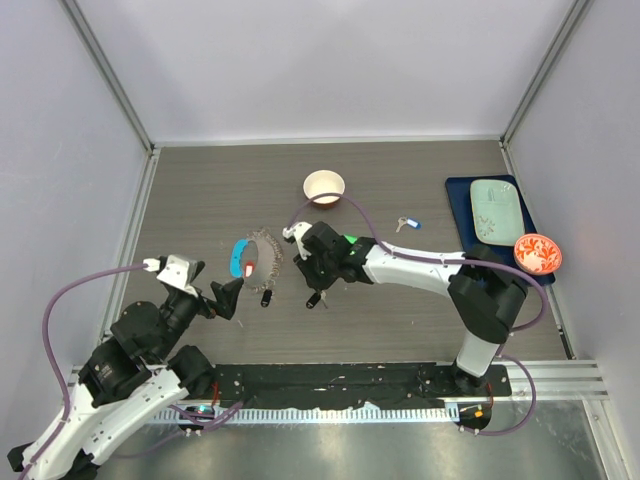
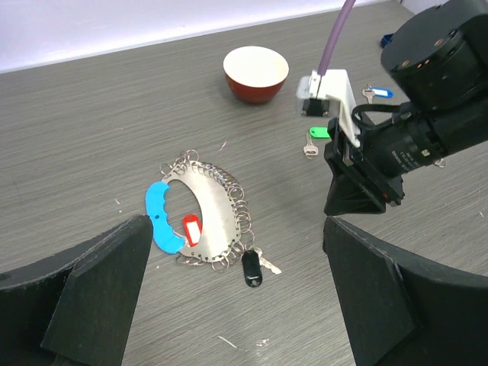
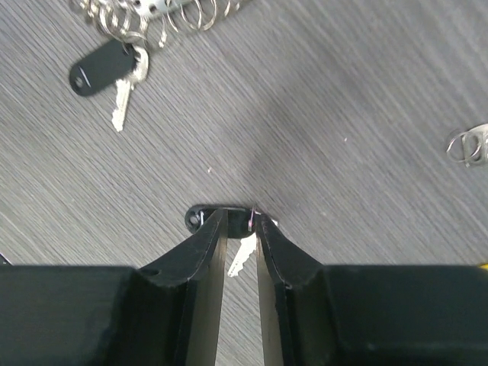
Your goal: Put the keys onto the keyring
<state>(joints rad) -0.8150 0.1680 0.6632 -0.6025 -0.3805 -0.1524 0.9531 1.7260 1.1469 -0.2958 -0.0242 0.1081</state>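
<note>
Right wrist view: black-tagged key point(image 3: 210, 216) flat on the worktop point(image 3: 366, 114), tag at the tips of the right pincer point(image 3: 241, 218), blade lying back along the narrow gap between its fingers; whether it is gripped cannot be told. Second black-tagged key point(image 3: 103, 67) beside the keyring point(image 3: 156, 8), blade pointing away from it. Left pincer point(image 1: 228, 298) spread wide, empty.
</note>
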